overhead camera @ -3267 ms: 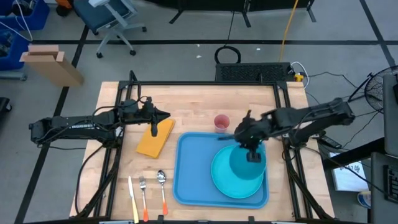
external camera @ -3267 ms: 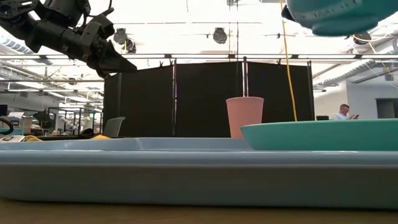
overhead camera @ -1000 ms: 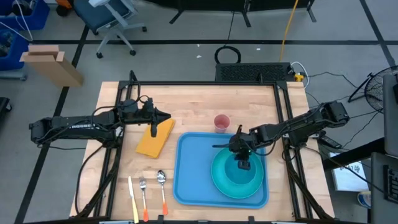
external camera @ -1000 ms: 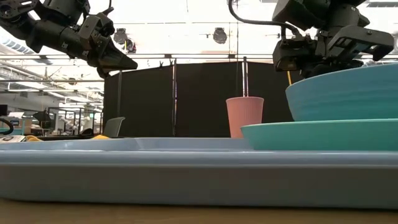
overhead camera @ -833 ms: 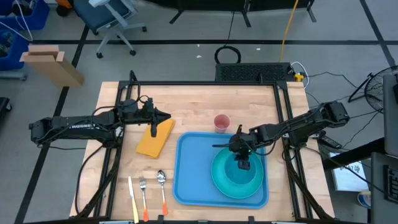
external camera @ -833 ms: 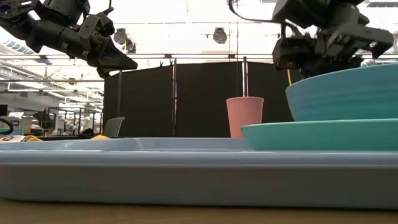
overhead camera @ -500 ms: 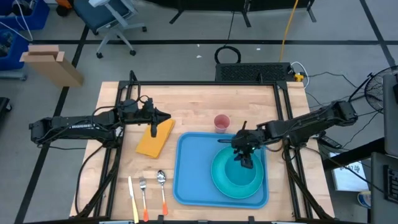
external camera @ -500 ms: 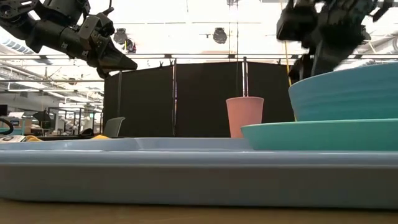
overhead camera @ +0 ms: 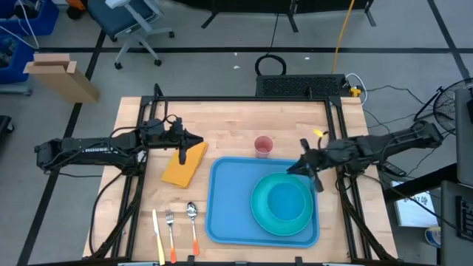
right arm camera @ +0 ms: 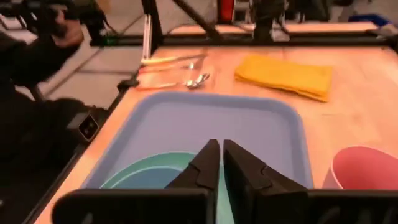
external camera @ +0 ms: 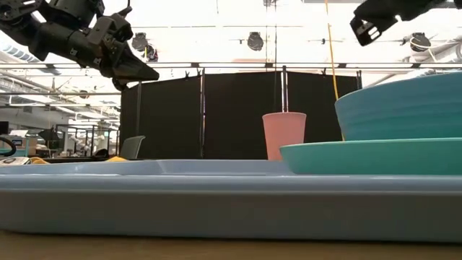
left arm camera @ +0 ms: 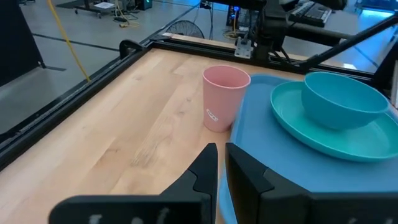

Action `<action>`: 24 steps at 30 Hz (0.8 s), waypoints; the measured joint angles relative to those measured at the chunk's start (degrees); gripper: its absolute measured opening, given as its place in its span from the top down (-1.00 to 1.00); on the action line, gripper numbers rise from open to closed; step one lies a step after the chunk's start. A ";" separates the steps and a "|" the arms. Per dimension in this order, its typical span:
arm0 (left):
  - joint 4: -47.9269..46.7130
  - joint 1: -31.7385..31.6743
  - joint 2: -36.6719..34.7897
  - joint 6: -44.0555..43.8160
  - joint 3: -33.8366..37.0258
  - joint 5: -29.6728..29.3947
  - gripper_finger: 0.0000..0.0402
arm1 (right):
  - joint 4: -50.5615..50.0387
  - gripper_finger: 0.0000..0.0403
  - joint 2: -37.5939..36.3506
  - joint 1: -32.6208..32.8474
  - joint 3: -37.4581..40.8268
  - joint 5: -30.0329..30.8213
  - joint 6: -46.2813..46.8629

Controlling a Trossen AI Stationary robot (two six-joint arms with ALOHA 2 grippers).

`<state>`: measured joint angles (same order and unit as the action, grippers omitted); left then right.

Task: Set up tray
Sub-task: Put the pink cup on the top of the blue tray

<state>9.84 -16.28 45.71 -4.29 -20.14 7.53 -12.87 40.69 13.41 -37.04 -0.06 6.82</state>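
The tray (overhead camera: 229,199) lies at the surface's (overhead camera: 236,122) front edge, holding a plate (overhead camera: 260,210) with a bowl (overhead camera: 287,201). The right tool (overhead camera: 310,167), clenched and empty, hovers over the tray's far right corner. The left tool (overhead camera: 194,138), clenched, hovers above a napkin (overhead camera: 183,166).

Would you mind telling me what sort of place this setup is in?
Probably a robotics lab or workshop: a wooden table in a metal frame, black partition screens behind it, an office chair and cables on a taped floor.

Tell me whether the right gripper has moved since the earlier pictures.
Yes. The right gripper has lifted off the bowl and pulled back toward the tray's right edge.
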 joint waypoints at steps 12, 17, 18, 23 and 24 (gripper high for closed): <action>-1.11 1.04 0.00 1.03 0.00 -0.09 0.84 | 20.04 1.00 -14.29 -4.66 18.74 7.69 -6.53; -1.06 1.04 0.01 -2.13 0.00 -0.65 0.84 | 30.67 1.00 -16.44 -6.33 26.53 7.54 -6.46; -0.92 1.04 0.01 -3.51 0.00 -1.59 0.84 | 32.51 1.00 -16.61 -6.48 27.67 7.52 -6.46; -1.29 0.97 1.12 -10.19 -0.10 -8.06 0.84 | 39.72 1.00 -17.08 -6.69 31.61 7.50 -7.99; -1.72 1.11 1.95 -9.39 -0.58 -7.25 0.84 | 41.36 1.00 -17.08 -6.69 32.28 7.52 -8.81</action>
<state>8.12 -15.17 47.67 -13.68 -20.72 0.28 28.49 23.62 6.72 -4.76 7.46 -1.98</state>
